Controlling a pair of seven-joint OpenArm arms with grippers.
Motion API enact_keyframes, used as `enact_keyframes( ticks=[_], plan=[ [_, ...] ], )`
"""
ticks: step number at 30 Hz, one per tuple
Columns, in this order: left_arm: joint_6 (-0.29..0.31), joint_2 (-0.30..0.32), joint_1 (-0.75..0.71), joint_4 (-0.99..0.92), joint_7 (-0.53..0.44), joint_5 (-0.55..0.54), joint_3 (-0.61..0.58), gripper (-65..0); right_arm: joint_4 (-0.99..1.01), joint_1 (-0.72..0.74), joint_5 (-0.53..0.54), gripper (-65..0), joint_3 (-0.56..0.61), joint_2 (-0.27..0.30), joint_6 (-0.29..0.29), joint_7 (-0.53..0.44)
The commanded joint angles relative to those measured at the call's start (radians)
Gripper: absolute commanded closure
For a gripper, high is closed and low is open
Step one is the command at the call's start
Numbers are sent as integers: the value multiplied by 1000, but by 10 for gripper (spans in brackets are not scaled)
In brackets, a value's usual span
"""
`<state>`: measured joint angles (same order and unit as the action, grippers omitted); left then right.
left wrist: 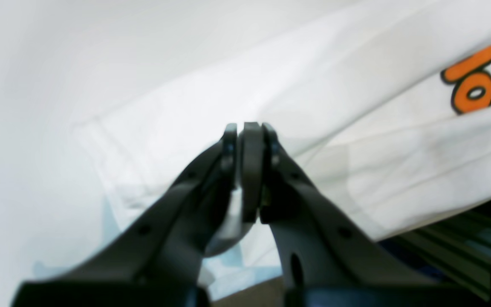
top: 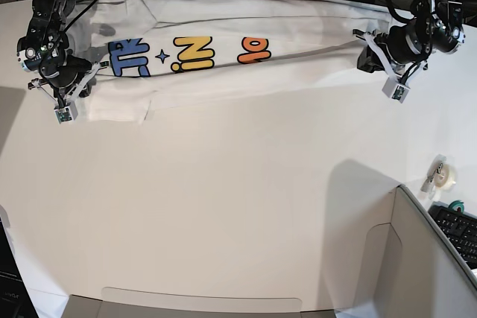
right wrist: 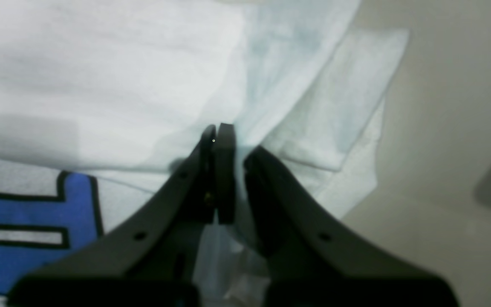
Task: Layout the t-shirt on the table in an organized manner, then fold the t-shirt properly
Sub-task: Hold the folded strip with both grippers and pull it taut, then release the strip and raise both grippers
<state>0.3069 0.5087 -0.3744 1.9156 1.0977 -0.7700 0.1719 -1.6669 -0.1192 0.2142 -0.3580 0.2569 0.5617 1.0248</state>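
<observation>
Currently the t-shirt (top: 223,53) lies stretched left to right along the counter's (top: 223,206) far edge; the right gripper (top: 80,78) pinches its left end and the left gripper (top: 367,56) its right end, jaws clenched on cloth.

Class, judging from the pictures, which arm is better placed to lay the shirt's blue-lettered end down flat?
Right: the right hand is shut on the t-shirt beside the blue lettering; the left hand grips the far end.

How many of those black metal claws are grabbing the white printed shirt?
2. The right gripper pinches the white printed t-shirt at its blue-lettered end; the left gripper pinches the opposite end, near the orange letters.
</observation>
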Motion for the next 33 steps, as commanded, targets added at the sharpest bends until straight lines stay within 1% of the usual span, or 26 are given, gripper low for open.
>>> enact_keyframes(
  ticks=[1,7,9,12,15,17,21,23,26,30,32,33],
  plan=[
    [1,15,-5,14,-11,-6,7,0,-6,5,-15,0,-6,11,-1,18],
    [1,15,-21,9,-6,-4,7,-3,-6,5,-15,0,-6,11,-1,18],
    [1,15,-30,9,-4,-4,7,-24,-6,5,-15,0,-6,9,-1,18],
    [-1,15,-31,9,-4,-4,7,-95,-6,5,-15,0,-6,9,-1,18],
    [-4,15,-31,9,-3,-4,7,-188,-6,3,-15,0,-6,9,-1,18],
    [-4,15,-31,9,6,-4,7,-223,-6,3,-15,0,-6,9,-1,18],
    [-4,15,-25,9,54,-4,8,-224,-8,5,-15,0,-6,9,-1,18],
    [-4,15,-24,11,57,-4,12,-224,-14,5,-15,0,-6,9,-1,18],
    [-4,14,-24,12,62,-10,68,-224,-16,6,-14,0,-8,9,-1,18],
    [-4,14,-24,12,62,-10,114,-225,-54,5,-14,0,-8,9,-1,18],
    [-4,14,-24,12,63,-10,119,-225,-75,3,-14,0,-8,9,-1,19],
    [-4,14,-24,12,68,-10,119,-225,-88,2,-14,-10,-8,9,-1,19]
  ],
)
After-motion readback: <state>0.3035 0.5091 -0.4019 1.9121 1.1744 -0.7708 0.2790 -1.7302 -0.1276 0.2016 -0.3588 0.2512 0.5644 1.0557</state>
